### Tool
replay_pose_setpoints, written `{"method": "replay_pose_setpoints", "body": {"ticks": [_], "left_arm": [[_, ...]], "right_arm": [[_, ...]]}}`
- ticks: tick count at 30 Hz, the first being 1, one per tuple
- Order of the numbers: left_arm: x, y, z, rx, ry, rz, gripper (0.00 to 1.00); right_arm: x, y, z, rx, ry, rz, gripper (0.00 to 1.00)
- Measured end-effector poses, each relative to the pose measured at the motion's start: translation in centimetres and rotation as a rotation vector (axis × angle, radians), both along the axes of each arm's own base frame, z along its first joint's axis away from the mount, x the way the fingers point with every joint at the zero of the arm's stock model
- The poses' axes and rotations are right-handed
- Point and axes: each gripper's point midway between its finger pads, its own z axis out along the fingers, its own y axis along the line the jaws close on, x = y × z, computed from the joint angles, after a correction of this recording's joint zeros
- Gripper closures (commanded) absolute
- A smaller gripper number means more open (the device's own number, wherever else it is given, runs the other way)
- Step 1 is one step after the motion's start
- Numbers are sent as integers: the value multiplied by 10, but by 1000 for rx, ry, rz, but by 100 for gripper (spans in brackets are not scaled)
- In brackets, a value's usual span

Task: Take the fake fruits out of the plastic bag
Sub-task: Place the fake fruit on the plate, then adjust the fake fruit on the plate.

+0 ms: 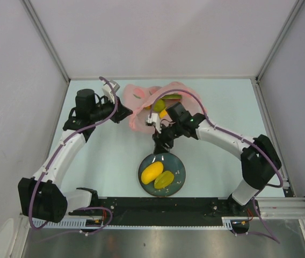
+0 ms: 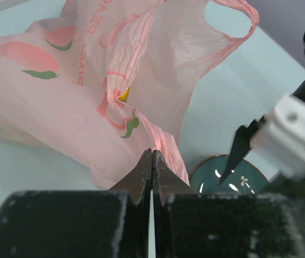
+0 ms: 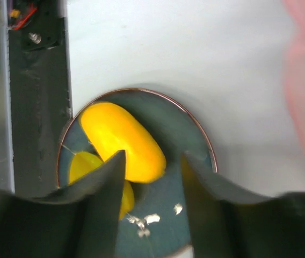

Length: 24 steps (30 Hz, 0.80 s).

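Two fake fruits lie on the round dark blue-grey plate (image 1: 177, 170): a glossy yellow plastic mango (image 1: 152, 172) and, touching it on the right, a yellow-green mango-shaped fruit (image 1: 165, 179). Both rest with their long axes on a diagonal, from near left to far right in the top view.

Left gripper (image 2: 152, 153): jaws fully together. The edge of the translucent pink plastic bag (image 1: 139, 107) runs down into the closed tips, so the film appears pinched there. This holds the bag at its left side.

Right gripper (image 3: 153, 156): jaws moderately apart and holding nothing. It hangs over the far rim of the plate, between plate and bag. In the right wrist view the yellow mango shows below and between the fingers, lying on the plate, not gripped.

Task status, as a judgement: part done. At least three fruits show in the mouth of the bag:
- a green-yellow rounded fruit (image 1: 159, 105);
- an elongated yellow-green fruit (image 1: 173, 97), long axis roughly left to right;
- a small yellow fruit (image 1: 163, 113) at the near lip.

Governing relation: the bag mouth lies just beyond the right gripper, on the side away from the arm bases, and the plate lies on its near side. The right arm is the nearer and its jaws are free. The small yellow fruit is closest to those jaws. A reach into the mouth would need the jaws set across the short axis of the chosen fruit.
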Motion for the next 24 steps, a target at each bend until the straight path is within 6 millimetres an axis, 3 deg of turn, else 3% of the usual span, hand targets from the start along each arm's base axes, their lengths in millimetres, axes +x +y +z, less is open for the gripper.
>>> {"method": "replay_pose_setpoints", "body": {"ticks": [2, 3, 7, 11, 16, 24], "left_arm": [[0, 0, 0, -2, 1, 1, 100], [0, 0, 0, -2, 1, 1, 100], [0, 0, 0, -2, 1, 1, 100], [0, 0, 1, -3, -1, 1, 100], [2, -1, 3, -10, -10, 3, 100], [3, -1, 5, -16, -14, 5, 100]], "right_arm": [[15, -14, 6, -17, -46, -47, 95], [21, -22, 4, -41, -59, -73, 99], [26, -46, -19, -144, -99, -86, 100], [5, -70, -55, -276, -106, -24, 100], [-22, -83, -82, -367, -115, 65, 100], [-49, -87, -93, -398, -100, 155, 100]]}}
